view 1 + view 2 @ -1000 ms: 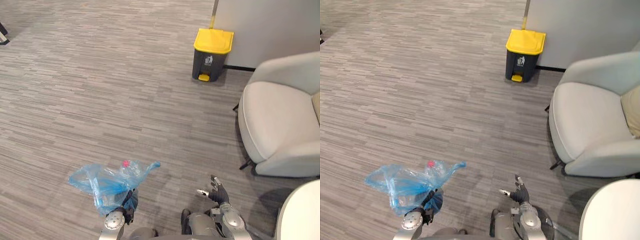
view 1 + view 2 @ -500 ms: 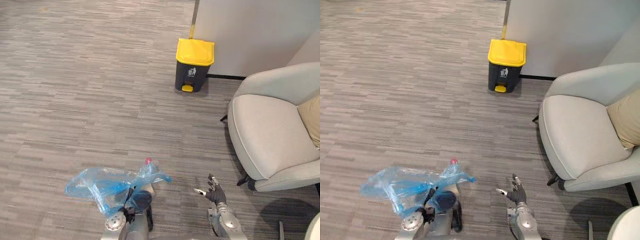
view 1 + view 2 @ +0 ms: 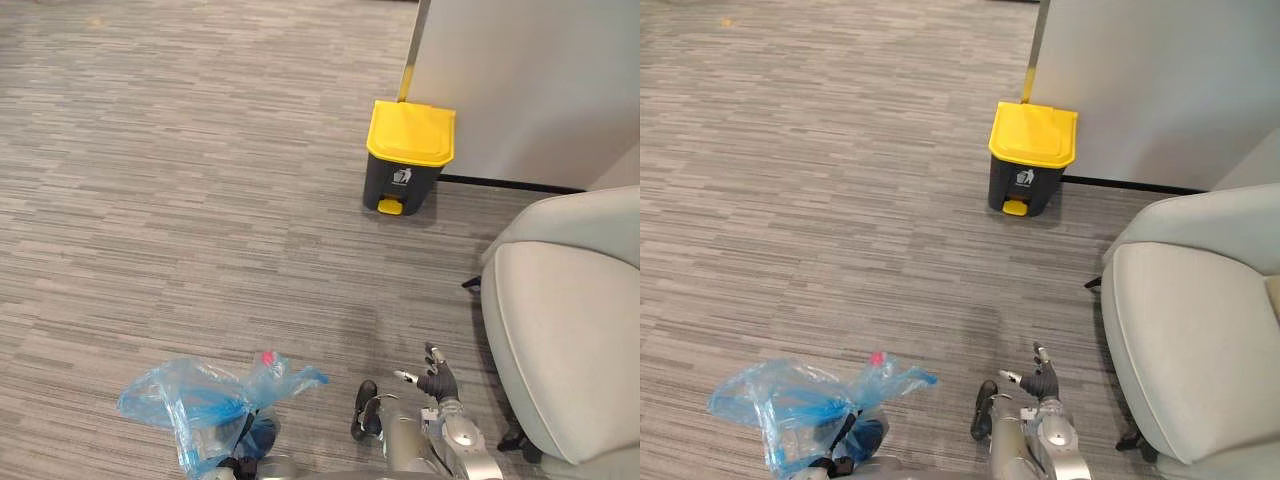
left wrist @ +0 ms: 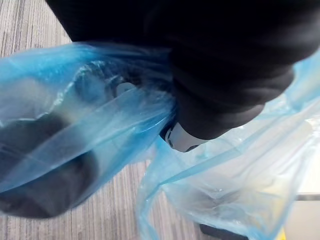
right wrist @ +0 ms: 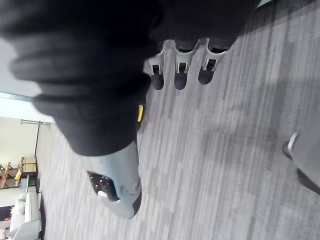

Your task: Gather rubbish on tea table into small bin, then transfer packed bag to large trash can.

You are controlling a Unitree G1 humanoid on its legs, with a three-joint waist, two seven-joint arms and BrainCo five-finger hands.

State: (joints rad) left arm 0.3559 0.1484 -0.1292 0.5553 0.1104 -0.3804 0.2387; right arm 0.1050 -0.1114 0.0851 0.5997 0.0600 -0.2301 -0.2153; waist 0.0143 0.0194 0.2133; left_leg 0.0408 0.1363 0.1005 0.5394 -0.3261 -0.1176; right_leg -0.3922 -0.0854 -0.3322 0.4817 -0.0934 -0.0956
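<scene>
The blue plastic bag [image 3: 200, 405] hangs at the left hand [image 4: 215, 95], low in the head views and on the robot's left, with its loose ends sticking out sideways above the grey striped floor [image 3: 180, 200]. A small red cap [image 3: 267, 357] shows near its top. In the left wrist view the plastic is bunched tight against the hand. The fingers are closed round it. The right hand [image 3: 437, 382] is held out in front of the robot, fingers straight and spread, with nothing in it. The trash can [image 3: 405, 160], dark with a closed yellow lid, stands ahead against a pale wall [image 3: 530, 90], well apart from the bag. A light armchair [image 3: 560, 340] sits to the right.
</scene>
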